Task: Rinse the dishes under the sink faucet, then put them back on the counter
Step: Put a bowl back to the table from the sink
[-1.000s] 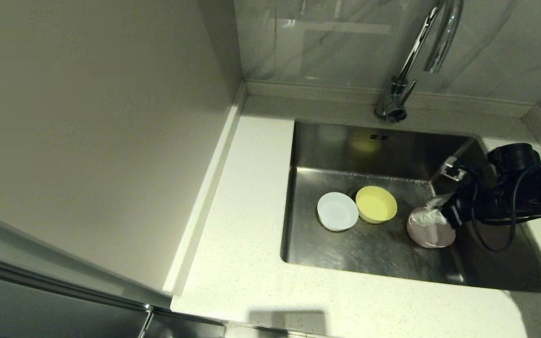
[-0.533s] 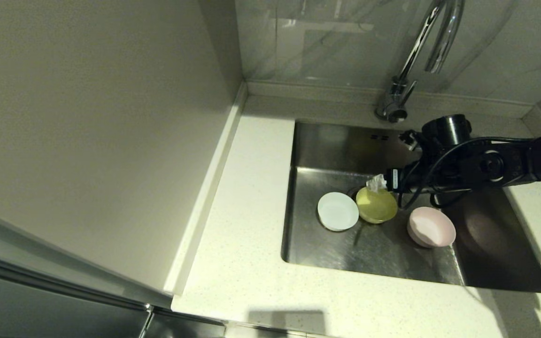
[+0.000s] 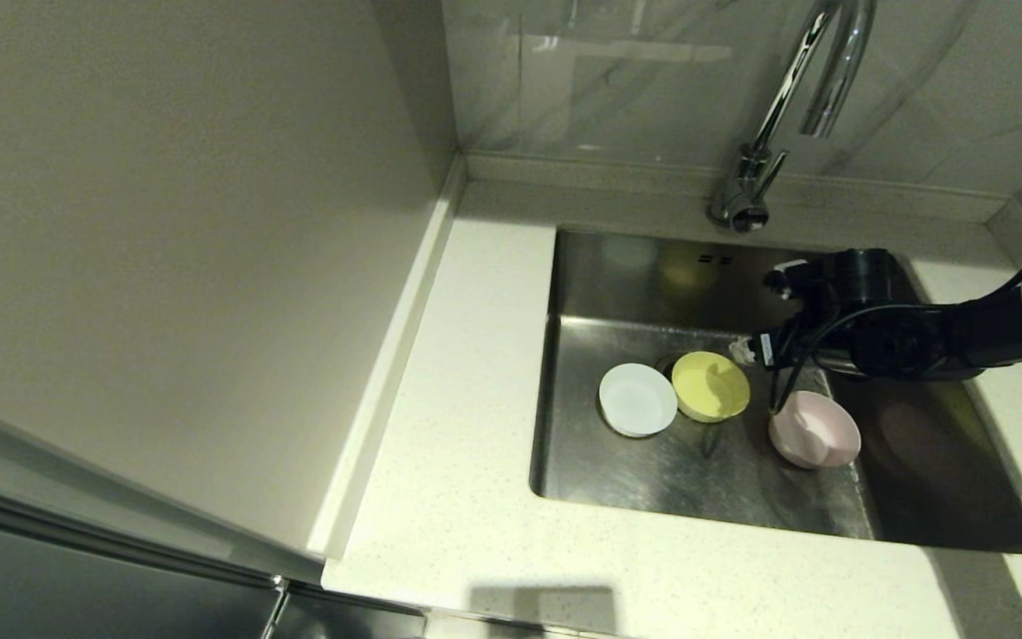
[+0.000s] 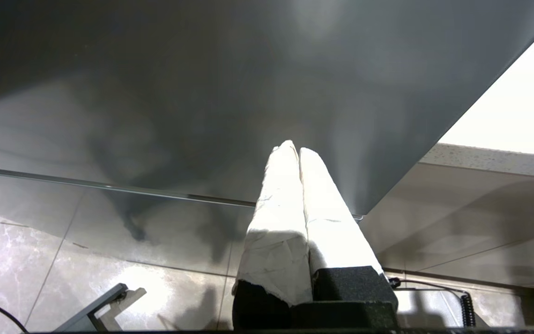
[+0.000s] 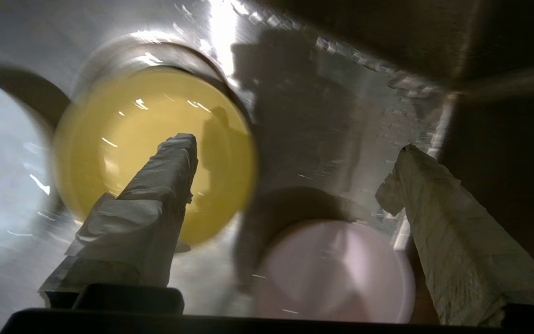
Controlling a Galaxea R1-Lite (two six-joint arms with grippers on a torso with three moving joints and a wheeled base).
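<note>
Right gripper (image 3: 746, 349) pulls back — nothing picked up yet.

It was over the yellow bowl (image 3: 711, 385); now its fingers (image 5: 155, 204) gape wide, empty. White bowl (image 3: 637, 399) and pink bowl (image 3: 814, 429) sit in the sink (image 3: 626, 266) too — left gripper (image 4: 298, 153) is pressed closed, parked.

A glossy marbled wall panel (image 3: 653, 80) stands behind, a plain beige cabinet side (image 3: 165, 222) at left.

3 upright bowls (image 3: 711, 385) in steel sink (image 3: 937, 497)

Black arm, taped fingers
Right arm (image 3: 919, 333): black housing, looped black cables. Fingers (image 5: 142, 218): wrapped in white tape.
</note>
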